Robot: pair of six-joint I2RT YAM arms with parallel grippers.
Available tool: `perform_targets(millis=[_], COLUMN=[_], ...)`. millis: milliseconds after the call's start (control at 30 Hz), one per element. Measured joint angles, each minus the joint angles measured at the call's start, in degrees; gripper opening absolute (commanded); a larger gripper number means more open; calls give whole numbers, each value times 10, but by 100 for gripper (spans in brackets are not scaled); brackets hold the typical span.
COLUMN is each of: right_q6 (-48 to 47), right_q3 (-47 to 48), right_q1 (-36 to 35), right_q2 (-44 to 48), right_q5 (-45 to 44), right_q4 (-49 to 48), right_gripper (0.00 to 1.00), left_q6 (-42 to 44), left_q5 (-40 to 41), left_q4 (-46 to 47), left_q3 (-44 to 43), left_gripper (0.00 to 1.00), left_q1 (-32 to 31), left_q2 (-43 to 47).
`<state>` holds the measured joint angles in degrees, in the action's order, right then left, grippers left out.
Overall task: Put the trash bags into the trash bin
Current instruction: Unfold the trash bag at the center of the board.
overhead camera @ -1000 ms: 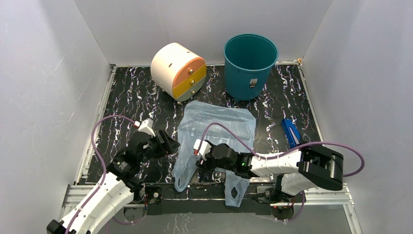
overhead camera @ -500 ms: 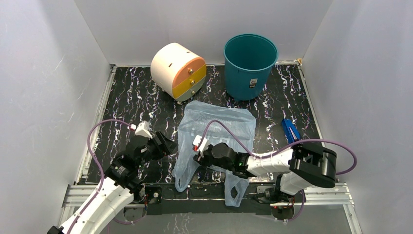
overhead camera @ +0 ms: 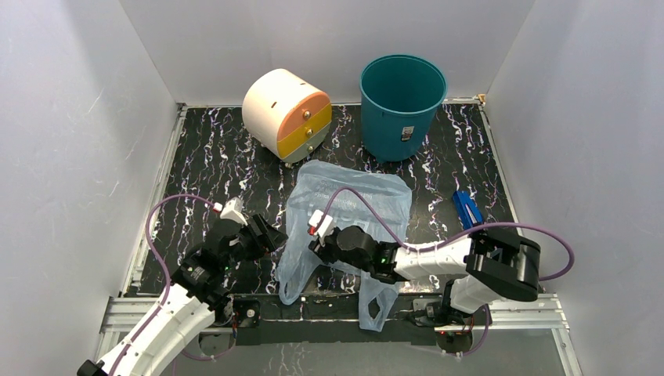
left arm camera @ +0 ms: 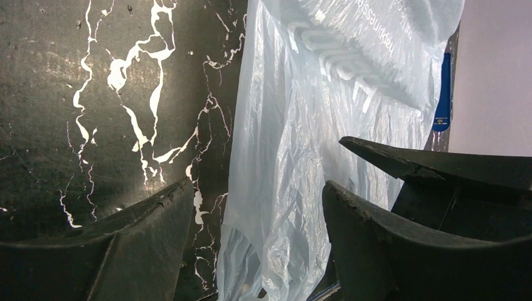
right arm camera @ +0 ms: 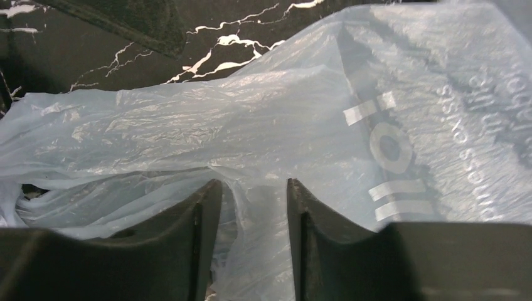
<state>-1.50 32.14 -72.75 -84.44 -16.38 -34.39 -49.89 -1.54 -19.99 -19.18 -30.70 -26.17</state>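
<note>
The trash bag (overhead camera: 352, 196), pale blue and crinkly with white lettering, lies flat on the dark marbled table, its two handles hanging over the near edge. The teal trash bin (overhead camera: 402, 106) stands upright and empty at the back. My left gripper (overhead camera: 274, 233) is open at the bag's left edge; in the left wrist view (left arm camera: 257, 184) the bag's edge (left arm camera: 301, 113) lies between the fingers. My right gripper (overhead camera: 317, 239) is low over the bag's near-left part; in the right wrist view (right arm camera: 253, 183) its jaws stand narrowly apart with a fold of the bag (right arm camera: 251, 119) between them.
A cream and orange drum-shaped box (overhead camera: 286, 113) stands at the back, left of the bin. A small dark blue flat object (overhead camera: 467, 211) lies to the right of the bag. White walls enclose the table on three sides.
My right gripper has slid a little left and away over the bag. My left gripper has sunk slightly. The bag's near-left handle has moved a little.
</note>
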Motion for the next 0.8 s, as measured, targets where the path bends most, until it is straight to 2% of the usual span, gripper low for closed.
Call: perform_targets(millis=[67, 300, 467, 533, 600, 667, 800], right_q6=[-4, -46, -91, -109, -121, -127, -119], right_q3=[0, 12, 29, 51, 64, 63, 45], right_q1=[0, -1, -8, -20, -35, -47, -49], right_q2=[9, -11, -50, -61, -63, -62, -54], right_q5=[4, 16, -25, -54, -80, -101, -138], right_q4=[8, 29, 36, 63, 61, 38, 13], right_gripper=[63, 64, 61, 54, 35, 26, 1], left_q6=[-1, -2, -5, -7, -8, -10, -12], left_q5=[0, -3, -7, -9, -9, -9, -13], left_q4=[2, 3, 5, 5, 5, 4, 4], left_q3=[1, 1, 8, 8, 8, 8, 8], left_gripper=[72, 72, 72, 72, 72, 72, 72], left_q1=[0, 0, 0, 0, 0, 0, 0], left_q2=[4, 5, 14, 17, 21, 25, 28])
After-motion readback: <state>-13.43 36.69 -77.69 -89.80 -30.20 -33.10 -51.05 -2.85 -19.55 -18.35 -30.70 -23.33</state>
